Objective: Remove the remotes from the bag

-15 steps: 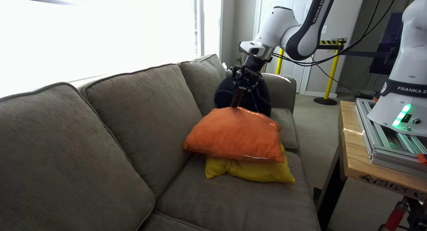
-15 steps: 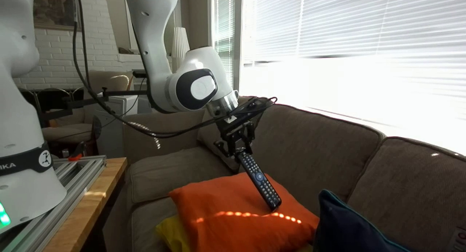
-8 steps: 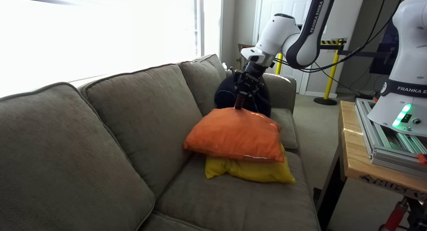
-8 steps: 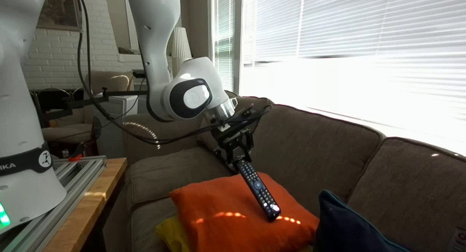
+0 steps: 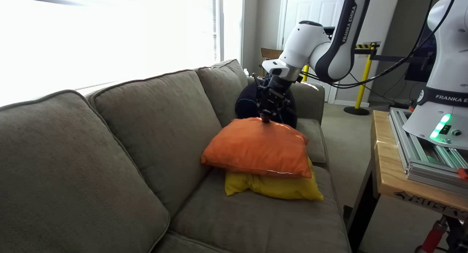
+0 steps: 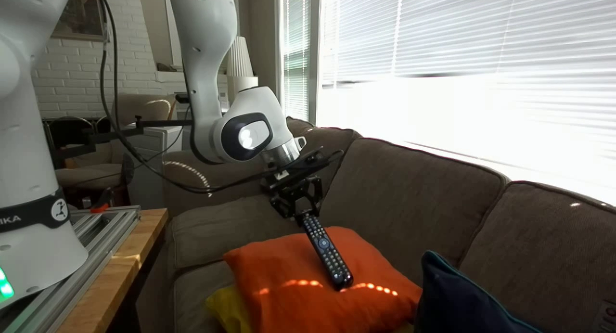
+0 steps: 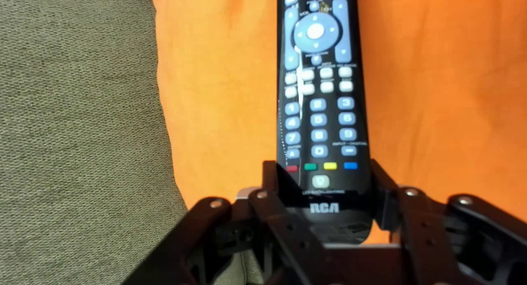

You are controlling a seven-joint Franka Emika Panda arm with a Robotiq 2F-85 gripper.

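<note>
A black remote (image 7: 323,120) with pale blue buttons fills the middle of the wrist view. My gripper (image 7: 323,180) is shut on its lower end, one finger against each long side. In an exterior view the remote (image 6: 327,251) slants down from the gripper (image 6: 306,216) over the orange pillow, its free end at or just above the cloth; contact cannot be told. From the opposite side, the pillow hides most of it below the gripper (image 5: 265,116). The dark navy bag (image 5: 245,106) sits behind the pillow there, and its teal-edged corner (image 6: 457,299) shows close to the camera in the other exterior view. Its inside is hidden.
The orange pillow (image 5: 256,150) lies on a yellow pillow (image 5: 278,187) on the couch seat (image 5: 256,223). Couch back cushions (image 6: 409,198) rise along the window. The robot's base stands on a wooden bench (image 5: 387,165) beside the couch, and cables (image 6: 159,172) loop off the arm.
My gripper has come down with the remote in its grip and shifted towards the robot's base. The remote's free end is now lower over the orange pillow. Pillows and bag have stayed put.
</note>
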